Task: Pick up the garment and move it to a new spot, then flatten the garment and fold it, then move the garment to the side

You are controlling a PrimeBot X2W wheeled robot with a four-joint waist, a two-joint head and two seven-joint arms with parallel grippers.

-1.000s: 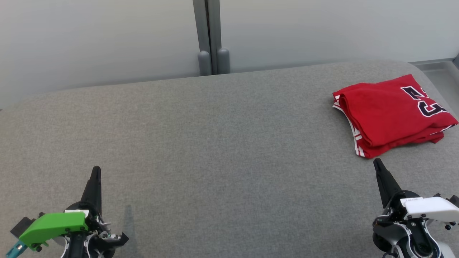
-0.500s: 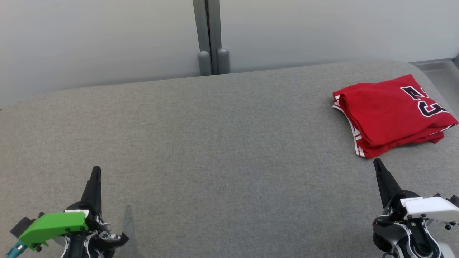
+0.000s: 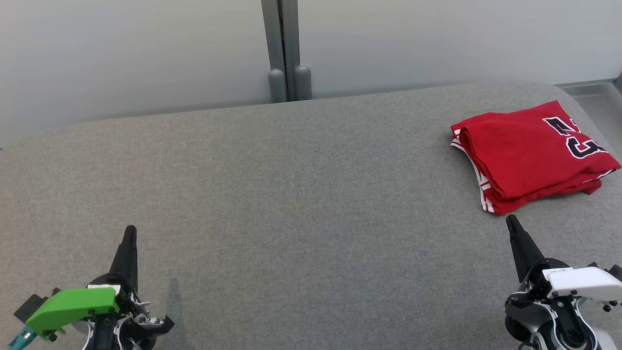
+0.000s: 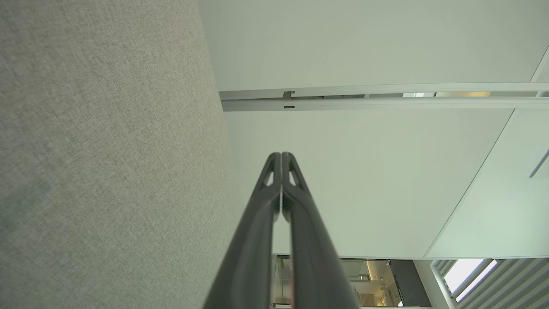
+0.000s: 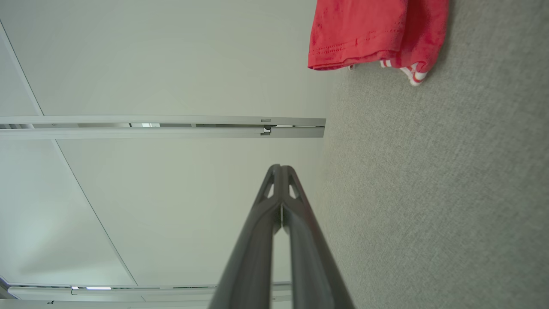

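The garment [image 3: 527,153] is a red jersey with dark numerals and white trim, lying folded at the far right of the grey fabric surface [image 3: 291,194]. Its edge shows as well at the top of the right wrist view, garment [image 5: 369,34]. My right gripper [image 3: 511,222] sits at the lower right, shut and empty, its tips a short way in front of the jersey's near corner. My left gripper [image 3: 130,231] rests at the lower left, shut with nothing in it, far from the jersey. Both wrist views show fingers pressed together: left gripper [image 4: 281,156], right gripper [image 5: 280,168].
A pale wall [image 3: 146,48] with a grey post [image 3: 286,48] runs behind the surface's far edge. The surface curves away at its left and right ends; the jersey lies close to the right end.
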